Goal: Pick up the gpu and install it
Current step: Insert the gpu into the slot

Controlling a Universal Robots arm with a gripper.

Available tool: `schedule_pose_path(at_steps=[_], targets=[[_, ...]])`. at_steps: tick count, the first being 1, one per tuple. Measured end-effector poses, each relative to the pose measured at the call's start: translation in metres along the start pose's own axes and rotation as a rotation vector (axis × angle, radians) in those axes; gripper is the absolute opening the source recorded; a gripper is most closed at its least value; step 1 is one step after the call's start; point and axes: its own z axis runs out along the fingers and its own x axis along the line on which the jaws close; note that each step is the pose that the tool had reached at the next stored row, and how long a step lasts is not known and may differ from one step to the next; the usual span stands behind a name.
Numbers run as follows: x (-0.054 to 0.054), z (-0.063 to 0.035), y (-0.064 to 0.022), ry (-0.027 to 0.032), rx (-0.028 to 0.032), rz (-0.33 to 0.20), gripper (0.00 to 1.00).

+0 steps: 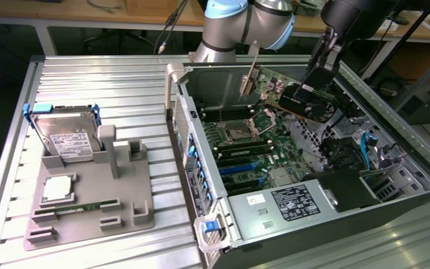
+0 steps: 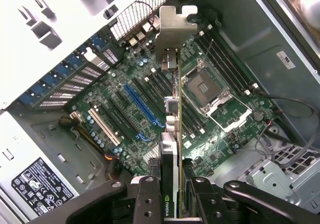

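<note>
Reaching down into the open computer case (image 1: 187, 117) with the gripper (image 2: 172, 182) clamped on the gpu (image 2: 174, 99), held edge-on above the motherboard (image 2: 125, 104) and clear of its slots, green Nvidia mark by the fingers (image 2: 147, 199), power supply label (image 1: 293, 203) too small to read, all on a ribbed metal table (image 1: 110, 73) before desks (image 1: 65, 12).

1. The gpu (image 1: 275, 87) was a thin, flat card: a green circuit board with a black cooler on one face and a silvery-beige metal bracket at one end.
2. It hung above the motherboard (image 1: 254, 147), clear of it and seated in no slot.
3. It stood on edge over the motherboard, its board face roughly square to it. In the exterior view its long axis was tilted.
4. The gripper (image 2: 172, 186) clamped it from both faces at the end away from the bracket.
</note>
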Motion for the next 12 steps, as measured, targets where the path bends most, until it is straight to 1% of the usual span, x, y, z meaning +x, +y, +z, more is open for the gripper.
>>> schedule_pose_path(at_steps=[12], targets=[[0.0000, 0.0000, 0.0000, 0.0025, -0.0014, -0.057, 0.27]])
